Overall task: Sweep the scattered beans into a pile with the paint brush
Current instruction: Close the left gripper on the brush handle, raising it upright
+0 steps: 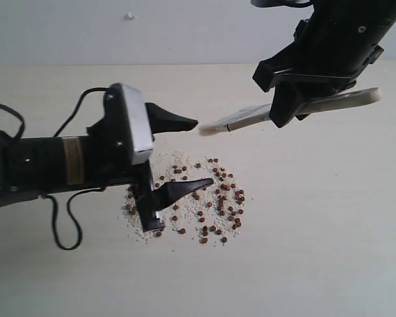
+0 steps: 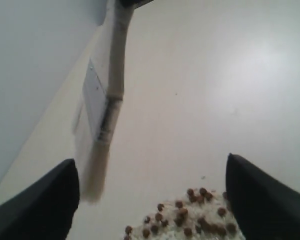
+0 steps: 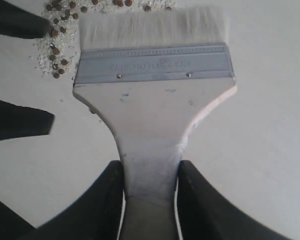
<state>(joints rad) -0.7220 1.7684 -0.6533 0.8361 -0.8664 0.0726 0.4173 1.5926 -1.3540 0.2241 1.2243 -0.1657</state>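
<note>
- The right hand (image 1: 292, 105) is clamped on the wooden handle of the paint brush (image 1: 247, 117) and holds it raised and nearly flat, with the bristles pointing toward the pile (image 1: 185, 198)
- Gripping well forward on the handle still leaves the whole brush head free to sweep
- The paint brush hangs just past the far edge of the pile and does not touch it; its bristles look clear of the surface (image 1: 330, 257)
- The left hand (image 1: 202, 153) is spread wide and holds nothing; one finger reaches over the pile and the other sits past its far edge, near the bristle tips
- The beans (image 1: 219, 198) lie with whitish crumbs in one rough round patch, with a few strays at the rim, but still loosely spread, so the gathering looks unfinished
- No bowl or tray is in view: the beans and crumbs rest bare on the surface
</note>
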